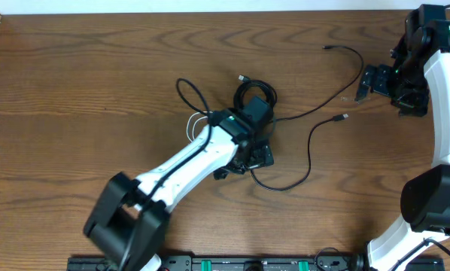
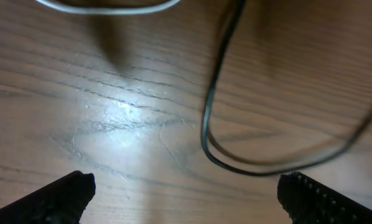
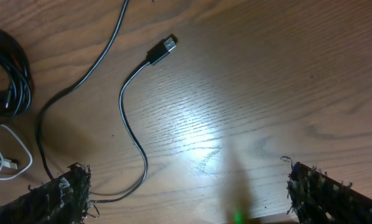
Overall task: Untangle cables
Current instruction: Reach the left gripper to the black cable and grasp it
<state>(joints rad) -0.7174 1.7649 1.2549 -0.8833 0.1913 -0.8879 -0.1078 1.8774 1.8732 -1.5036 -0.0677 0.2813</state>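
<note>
Lying midway on the counter (image 1: 74, 83), the cables (image 1: 253, 96) form a black coil, white loops (image 1: 196, 125) just beside, black strands (image 1: 309, 143) trailing outward. Left jaws wide over them; right jaws wide, well apart.

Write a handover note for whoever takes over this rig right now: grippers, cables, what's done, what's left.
Left gripper: open, empty, low over the table at the bundle, with a black cable loop lying just ahead of its fingers.
Right gripper: open, empty, to the right of the bundle.
Cables: black coil and white cable lie bunched mid-table. Two black ends trail right, one USB plug lying free.
Done: one black cable fully separated.
Left: draw each remaining cable clear of the others.
</note>
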